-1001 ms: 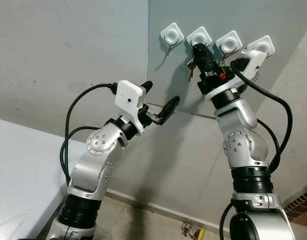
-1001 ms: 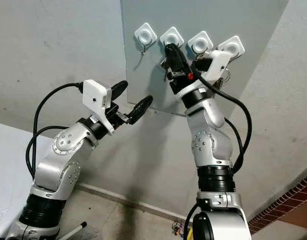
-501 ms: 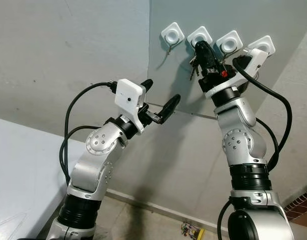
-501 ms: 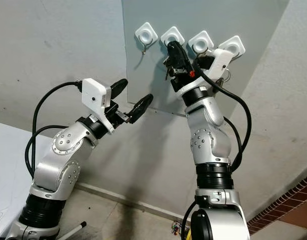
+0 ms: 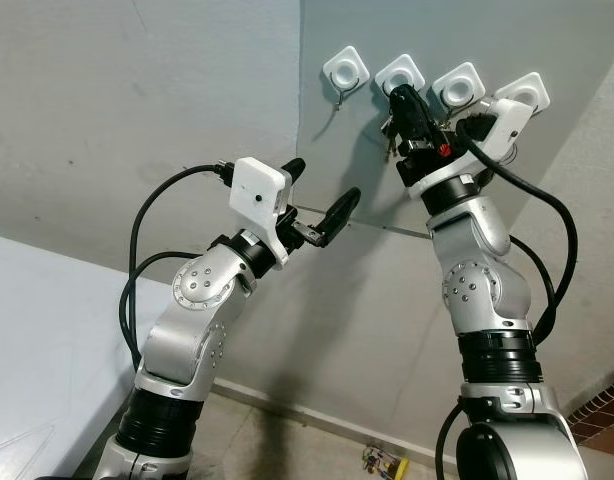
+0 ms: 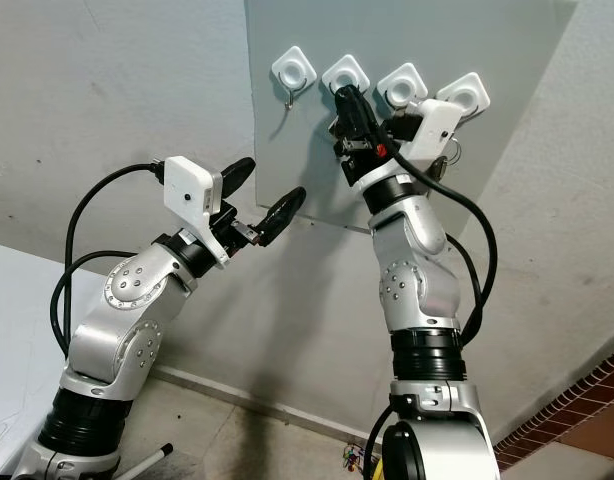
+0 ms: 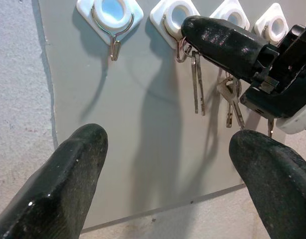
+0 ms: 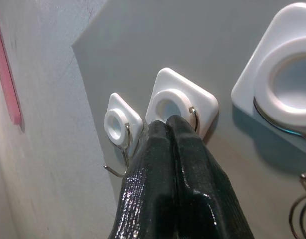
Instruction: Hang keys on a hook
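Observation:
Four white hook pads sit in a row on a grey wall panel (image 5: 467,30). My right gripper (image 5: 397,94) is raised to the second hook (image 7: 180,50), its fingers (image 8: 175,144) pressed shut with their tips at that hook's wire. A pair of silver keys (image 7: 197,82) dangles just below the fingertips, with the ring at the hook's wire. Whether the ring rests on the hook or only in the fingers cannot be told. My left gripper (image 5: 319,192) is held open lower left of the panel, pointing at it, with nothing between its fingers.
The first hook (image 7: 113,42) is bare. Another bunch of keys (image 7: 231,99) hangs at the third hook. A white table (image 5: 37,340) lies at the lower left. A small yellow object (image 5: 385,462) lies on the floor by the wall.
My right gripper has barely moved, its tips still at the second hook. The left arm has not moved.

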Robot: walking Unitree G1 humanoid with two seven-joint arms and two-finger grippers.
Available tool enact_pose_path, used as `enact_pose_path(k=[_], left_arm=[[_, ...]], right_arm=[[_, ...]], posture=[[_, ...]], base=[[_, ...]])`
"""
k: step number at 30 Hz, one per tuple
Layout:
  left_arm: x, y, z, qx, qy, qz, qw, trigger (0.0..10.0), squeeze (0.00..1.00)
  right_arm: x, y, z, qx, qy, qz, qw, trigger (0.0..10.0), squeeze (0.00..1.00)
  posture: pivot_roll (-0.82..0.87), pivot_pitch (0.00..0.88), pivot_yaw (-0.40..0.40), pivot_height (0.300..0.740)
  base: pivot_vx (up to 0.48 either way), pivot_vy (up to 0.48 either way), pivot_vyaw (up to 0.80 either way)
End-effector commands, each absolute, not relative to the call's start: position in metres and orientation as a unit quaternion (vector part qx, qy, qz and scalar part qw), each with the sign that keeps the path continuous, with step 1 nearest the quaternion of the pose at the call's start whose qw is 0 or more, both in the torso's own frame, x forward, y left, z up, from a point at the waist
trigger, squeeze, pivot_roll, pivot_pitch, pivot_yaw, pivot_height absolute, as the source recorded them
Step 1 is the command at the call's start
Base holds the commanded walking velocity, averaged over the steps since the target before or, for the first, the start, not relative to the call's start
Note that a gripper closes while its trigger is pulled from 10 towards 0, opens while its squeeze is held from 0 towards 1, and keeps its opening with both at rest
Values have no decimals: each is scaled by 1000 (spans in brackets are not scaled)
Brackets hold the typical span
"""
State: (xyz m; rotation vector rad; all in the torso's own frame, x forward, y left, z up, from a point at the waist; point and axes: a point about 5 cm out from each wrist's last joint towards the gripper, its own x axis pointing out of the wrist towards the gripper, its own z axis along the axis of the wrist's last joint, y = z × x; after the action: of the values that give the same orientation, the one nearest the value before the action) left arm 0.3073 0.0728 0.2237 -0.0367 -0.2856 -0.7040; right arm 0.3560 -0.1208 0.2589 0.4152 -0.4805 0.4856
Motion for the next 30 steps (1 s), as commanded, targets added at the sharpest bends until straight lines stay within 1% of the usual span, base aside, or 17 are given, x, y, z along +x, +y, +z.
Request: enact_pose_path(k=[1, 19, 22, 24, 25, 26, 30], left_arm=[[307, 71, 232, -11, -153, -345, 926, 10000, 0], [307, 72, 234, -12, -154, -344, 926, 10000, 0], [307, 72, 234, -12, -154, -344, 926, 10000, 0], [307, 72, 234, -12, -155, -343, 926, 10000, 0], [307, 72, 234, -12, -155, -343, 926, 10000, 0], [307, 72, 234, -12, -155, -343, 926, 10000, 0], [307, 72, 234, -12, -154, -343, 927, 10000, 0]], right_arm=[[358, -126, 246, 202, -208, 215, 932, 10000, 0], [358, -125, 243, 199, -213, 190, 937, 10000, 0], [358, -124, 242, 218, -214, 184, 934, 10000, 0], [358, -122, 240, 271, -209, 183, 922, 10000, 0], [358, -122, 240, 271, -209, 183, 922, 10000, 0], [357, -121, 240, 301, -207, 188, 912, 10000, 0], [356, -120, 240, 335, -207, 187, 900, 10000, 0]], posture=[[7, 0, -23, 740], [12, 0, -24, 740], [12, 0, -24, 740], [16, 0, -24, 740], [16, 0, -24, 740], [16, 0, -24, 740], [16, 0, -24, 740]], base=[[0, 0, 0], [0, 0, 0], [0, 0, 0], [0, 0, 0], [0, 0, 0], [0, 0, 0], [0, 0, 0]])
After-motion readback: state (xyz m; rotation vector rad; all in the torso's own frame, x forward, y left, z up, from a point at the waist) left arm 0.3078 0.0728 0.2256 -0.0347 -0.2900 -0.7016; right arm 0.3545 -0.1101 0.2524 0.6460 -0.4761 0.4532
